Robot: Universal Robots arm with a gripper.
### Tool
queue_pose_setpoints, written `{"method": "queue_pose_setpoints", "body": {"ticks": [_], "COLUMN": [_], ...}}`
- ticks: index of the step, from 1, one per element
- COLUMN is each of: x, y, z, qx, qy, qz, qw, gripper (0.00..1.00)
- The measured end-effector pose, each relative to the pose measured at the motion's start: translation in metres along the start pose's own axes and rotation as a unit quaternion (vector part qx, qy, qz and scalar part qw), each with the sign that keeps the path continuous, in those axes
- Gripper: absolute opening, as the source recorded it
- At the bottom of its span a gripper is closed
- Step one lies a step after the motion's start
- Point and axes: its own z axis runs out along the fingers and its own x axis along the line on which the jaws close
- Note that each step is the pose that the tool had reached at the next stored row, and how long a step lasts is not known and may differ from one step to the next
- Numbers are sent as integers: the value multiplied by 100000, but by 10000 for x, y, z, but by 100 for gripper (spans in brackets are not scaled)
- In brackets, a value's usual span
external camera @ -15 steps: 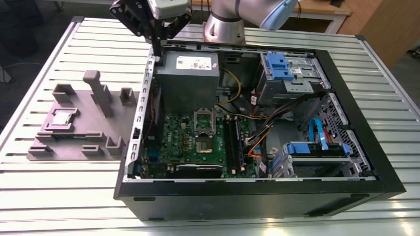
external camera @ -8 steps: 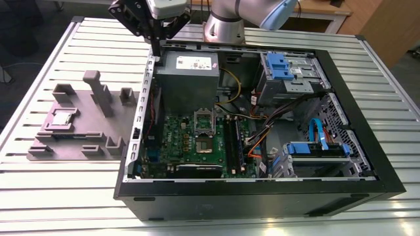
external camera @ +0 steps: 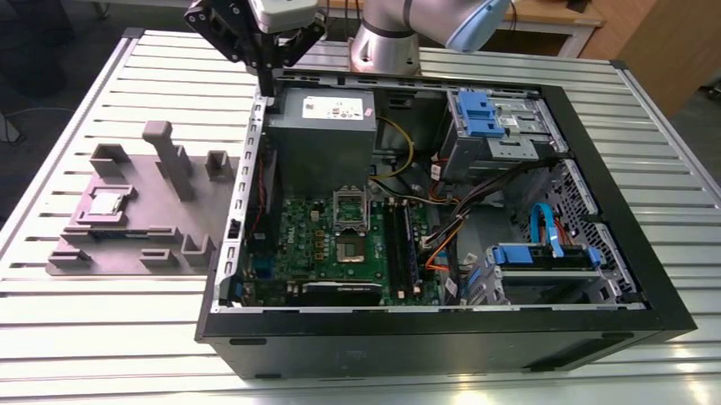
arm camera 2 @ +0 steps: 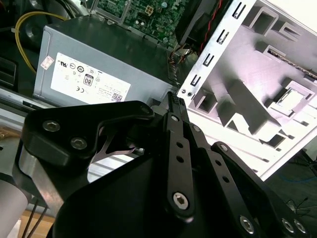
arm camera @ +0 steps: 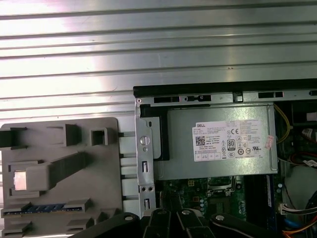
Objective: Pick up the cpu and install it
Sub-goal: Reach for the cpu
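Standing by the slatted metal bench (external camera: 113, 337), I see a grey fixture tray (external camera: 169, 221) at the exterior view's left, with upright posts and pockets. The cpu (external camera: 110, 203) lies flat in one of those pockets on the tray's far-left side, its shiny top facing up. It also shows as a bright square in both wrist views (arm camera: 20, 179) (arm camera 2: 292, 96). Nothing touches it.

Just beside the tray stands the open computer case (external camera: 631, 253). The tool (external camera: 267, 89) hangs over the case wall nearest the tray, at the corner where the grey power supply (external camera: 321, 135) sits. In the second wrist view the black fingers (arm camera 2: 174, 98) meet at the tips, so the tool is closed with nothing between them. It is well apart from the cpu. I cannot tell whether the tips touch the case wall.

Inside the case, below the power supply, lies the green motherboard (external camera: 327, 253) with its processor socket (external camera: 351, 213). Further toward the exterior view's right are a drive cage with a blue bracket (external camera: 479, 110) and loose cables. The arm (external camera: 389, 34) rises behind the case.
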Motion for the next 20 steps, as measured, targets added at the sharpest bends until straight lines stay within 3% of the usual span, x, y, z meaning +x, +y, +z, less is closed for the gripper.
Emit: {"method": "queue_pose_setpoints", "body": {"ticks": [20], "x": [109], "y": [-8], "z": [-1], "qx": [0], "qy": [-2], "qz": [3], "qw": [100000], "gripper": [11]}}
